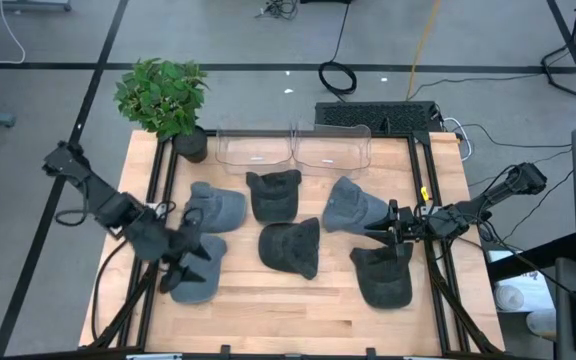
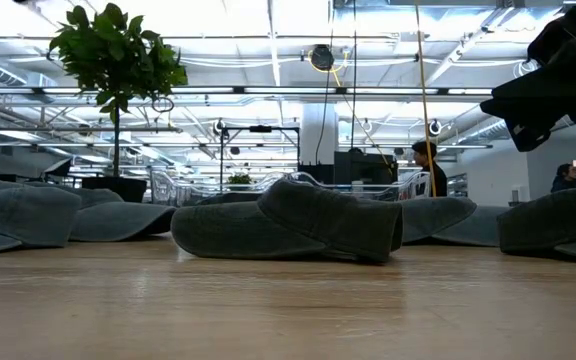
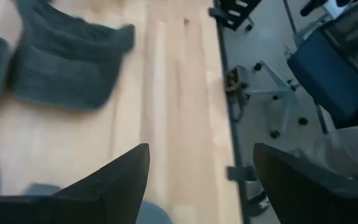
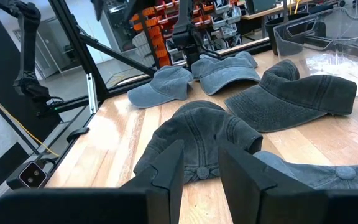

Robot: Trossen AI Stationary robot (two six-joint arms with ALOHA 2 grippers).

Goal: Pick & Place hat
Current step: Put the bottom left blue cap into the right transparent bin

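While six dark grey hats lie spread over the wooden table (image 1: 298,305), neither arm has one in hand. In the high view the left end effector (image 1: 190,262) sits at the lower left of the frame, directly over the lower-left hat (image 1: 200,275), with another hat (image 1: 218,208) just above it in the picture. Its fingers stand wide apart; the left wrist view shows table, a bit of a hat lying on it, and the floor beyond between them, so nothing is held.

The right end effector (image 1: 380,226) reaches in from the right edge of the high view, its tips pointing toward frame left. Its fingers are set narrowly, a slim gap between them, and the right wrist view shows that gap empty. It lies between two hats: the right-hand hat (image 1: 353,208) touching or just above its tips in the picture, and the lower-right hat (image 1: 383,275) just below. The centre hat (image 1: 290,248) lies farther left, and a fourth hat (image 1: 274,193) sits above that.

Two clear bins (image 1: 293,150) stand along the top edge of the table, beside a potted plant (image 1: 163,98) at upper left; judging by the task, these are the likely drop point.

The deciding relation appears to be vertical: the lower-left hat lies straight beneath the left end effector, its long axis running roughly up and down the frame. The left arm is the nearer and readier one, needing mostly a descent and a close.
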